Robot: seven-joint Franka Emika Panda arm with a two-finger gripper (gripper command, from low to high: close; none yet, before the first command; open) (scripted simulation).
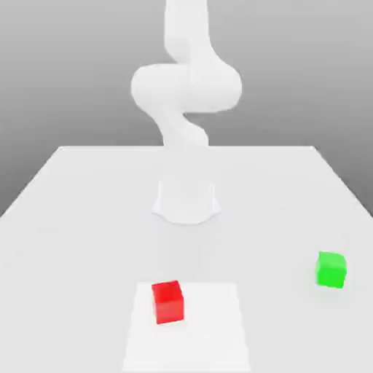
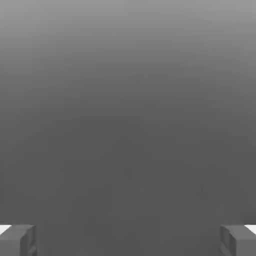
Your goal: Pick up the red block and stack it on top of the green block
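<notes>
Looking at the exterior view, we see the red block on the desk, sitting on a paler square patch near the front edge. The green block lies well apart from it, toward the exterior view's right and slightly farther back. Both cubes rest flat, untouched. The white arm rises from its base behind the blocks. In the hand view we see the hand spread wide, its two grey fingertips at opposite edges with nothing between them, only plain grey surface. Neither block is near the fingers there.
</notes>
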